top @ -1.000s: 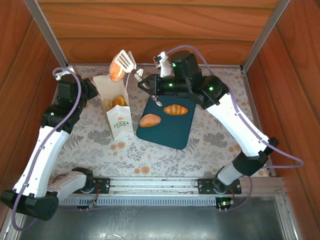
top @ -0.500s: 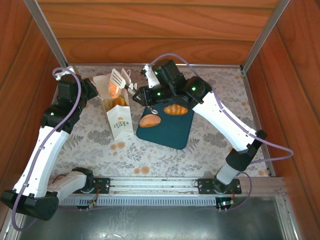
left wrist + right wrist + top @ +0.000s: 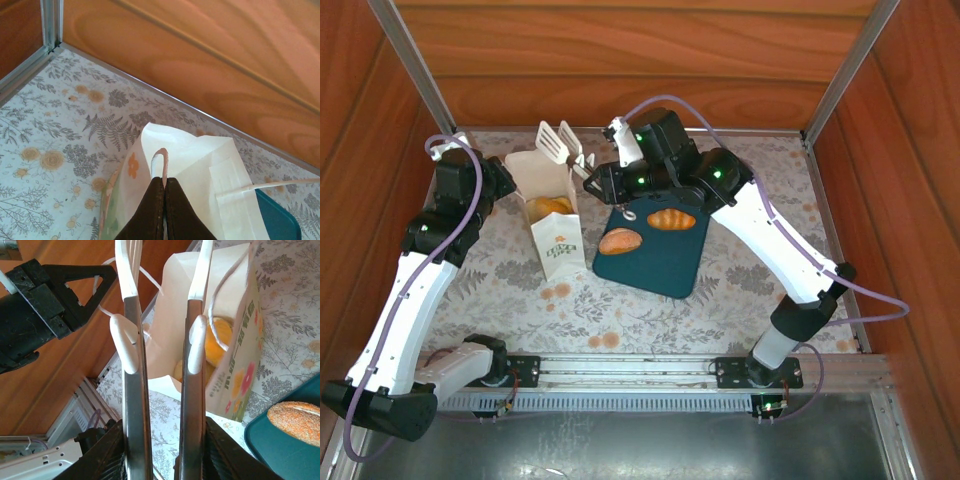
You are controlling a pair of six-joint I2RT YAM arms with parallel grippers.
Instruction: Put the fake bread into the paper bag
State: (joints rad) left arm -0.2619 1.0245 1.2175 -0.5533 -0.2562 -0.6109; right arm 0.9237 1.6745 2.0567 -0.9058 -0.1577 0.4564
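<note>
1. Around the middle of the table [image 3: 740, 290], a dark teal tray [image 3: 655, 270] lies flat just to the right of the paper bag [image 3: 562, 245]. The tray's left edge is close beside the bag's foot.
2. On that tray, right of the bag, rest an oval roll [image 3: 620, 240] and a scored roll [image 3: 671, 219]. The oval one sits by the tray's left edge, nearest the bag. The scored one lies a little farther back and farther right, apart from the first.
3. The bag stands upright on the table with its mouth open and its logo side turned toward the arm bases. More fake bread [image 3: 552, 207] lies inside it, golden-orange below the rim. How many pieces are in there cannot be told.
4. At the bag's left rim the left gripper [image 3: 164, 187] is pinched tight, its dark fingers [image 3: 150, 210] pressed together with the paper edge caught between them.
5. Just right of the bag's far rim, the right gripper [image 3: 160, 450] clasps a pair of tongs [image 3: 563, 150] from outside, one finger against each metal arm. The arms stand a narrow gap apart, roughly parallel, and the tongs are empty.
6. The white tips of the tongs reach over the far side of the bag's mouth, and a thin cord handle [image 3: 220, 285] of the bag loops beside the right-hand tip.
7. Beyond the bag rises the wooden wall [image 3: 640, 90] at the table's far edge.
</note>
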